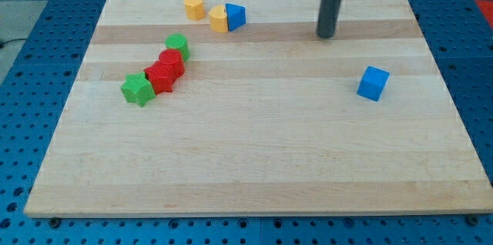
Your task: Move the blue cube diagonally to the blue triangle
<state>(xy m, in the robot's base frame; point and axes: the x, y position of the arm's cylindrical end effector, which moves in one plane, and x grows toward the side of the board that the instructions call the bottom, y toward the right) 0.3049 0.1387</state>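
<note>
The blue cube (373,83) lies alone on the wooden board at the view's right. The blue triangle (236,16) sits near the view's top, left of centre, touching a yellow block (219,19) on its left. My tip (327,35) is the lower end of the dark rod, standing on the board above and to the left of the blue cube, with a clear gap between them. The tip is well to the right of the blue triangle.
A second yellow block (193,5) lies left of the first. A diagonal chain at the view's left holds a green block (178,46), two red blocks (171,63) (161,78) and a green star (138,89). The board (254,160) rests on a blue perforated table.
</note>
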